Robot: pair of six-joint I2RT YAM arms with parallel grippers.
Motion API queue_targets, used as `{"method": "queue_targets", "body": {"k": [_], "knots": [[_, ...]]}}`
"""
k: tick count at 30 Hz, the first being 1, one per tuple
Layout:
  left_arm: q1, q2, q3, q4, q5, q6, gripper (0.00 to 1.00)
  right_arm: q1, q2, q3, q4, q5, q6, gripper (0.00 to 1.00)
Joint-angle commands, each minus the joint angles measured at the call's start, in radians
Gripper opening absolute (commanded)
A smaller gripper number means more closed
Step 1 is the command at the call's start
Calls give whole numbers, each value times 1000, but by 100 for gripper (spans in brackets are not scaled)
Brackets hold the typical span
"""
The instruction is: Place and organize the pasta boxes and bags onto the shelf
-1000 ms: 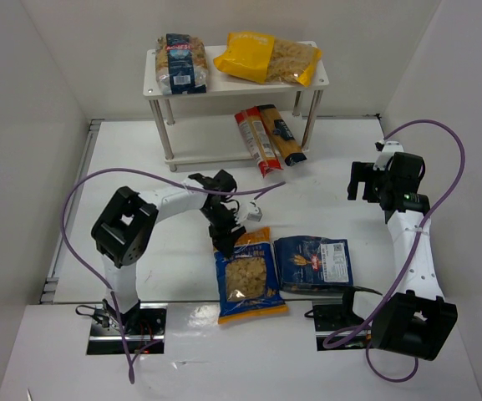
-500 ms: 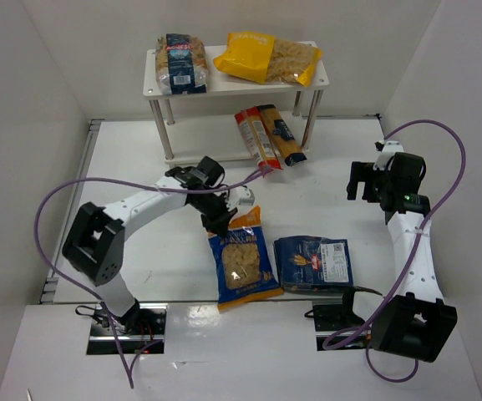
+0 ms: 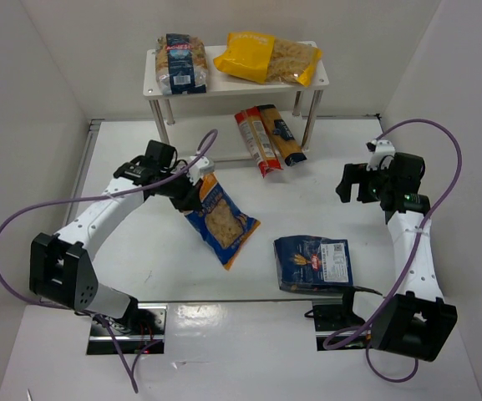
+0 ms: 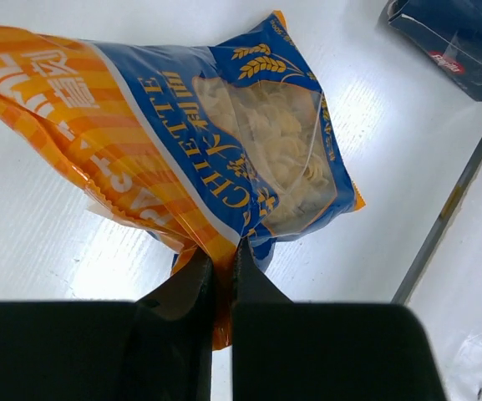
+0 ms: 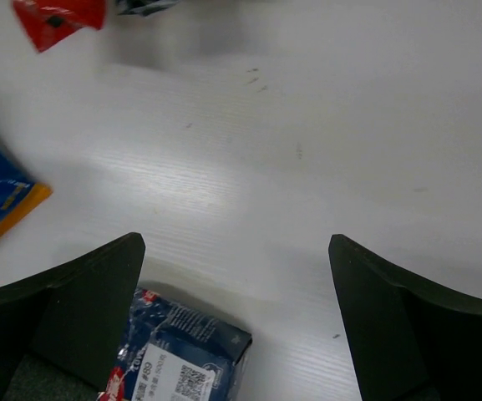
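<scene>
one blue-and-orange bag (image 4: 224,142) is clamped in the left fingers (image 4: 182,292), while the right fingers (image 5: 73,292) gape wide.

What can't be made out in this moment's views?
Shelf, lower tier: top view, upper tier covers its back.
Dark blue pack, print: right wrist view cuts it at the bottom edge; too small from above.
Red packet: right wrist view, only a blurred corner at the top edge.

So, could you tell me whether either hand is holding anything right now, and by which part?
The left hand pinches the blue-and-orange bag by the edge of one short end; the right hand is open, holding nothing.
</scene>
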Motion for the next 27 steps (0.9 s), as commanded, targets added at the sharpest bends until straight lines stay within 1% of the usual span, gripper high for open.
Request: {"method": "queue_targets", "body": {"k": [1,2,3,4,6,7,8,10,11,14,16,19,20,23,24,27], "knots": [[22,-68,9,75,128,-38,0,24,11,9,-23,-280,-106,100],[22,-68,9,75,141,-38,0,47,11,9,-33,-363,-125,100],[31,-81,9,75,141,-38,0,82,32,9,-23,-364,-137,100],[42,-96,9,75,154,-38,0,178,43,9,-14,-364,-148,100],[60,-120,9,75,165,-47,0,305,92,9,10,-260,-160,100],[70,-121,9,75,188,-47,0,442,112,9,19,-218,-160,100],[93,-133,9,75,202,-47,0,510,129,9,30,-131,-160,100],[123,-145,9,75,239,-58,0,633,175,9,79,-45,-160,100],[136,-145,9,75,250,-58,0,731,189,9,98,30,-150,100],[200,-154,9,75,293,-58,0,848,261,43,148,81,-139,100],[222,-144,9,66,322,-58,0,886,313,52,188,95,-130,100],[264,-124,9,55,336,-58,0,968,373,89,254,185,-130,100],[275,-110,9,43,346,-58,0,1023,387,101,272,263,-130,100],[320,-96,9,17,398,-58,0,1115,428,102,351,395,-156,100],[330,-87,9,17,399,-58,0,1167,440,102,369,484,-156,100],[361,-96,9,17,437,-58,0,1210,488,111,394,549,-156,100]]}}
